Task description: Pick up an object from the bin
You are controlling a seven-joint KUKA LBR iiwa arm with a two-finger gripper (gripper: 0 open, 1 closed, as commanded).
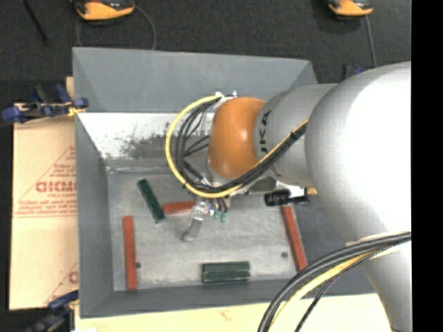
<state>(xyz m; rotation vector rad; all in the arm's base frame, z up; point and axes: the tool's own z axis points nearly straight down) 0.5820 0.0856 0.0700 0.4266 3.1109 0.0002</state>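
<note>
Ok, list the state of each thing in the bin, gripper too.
green bar: flat, angled
short red bar: flat, beside green bar
left red stick: flat, lying alone
right red stick: flat, slightly angled, alone
green block: flat, alone
gripper: low, by short red bar

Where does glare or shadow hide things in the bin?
Camera view: bright glare sits on the silver arm body, not on the floor of the grey metal bin; the flat dark green block and long red stick lie evenly lit.
</note>
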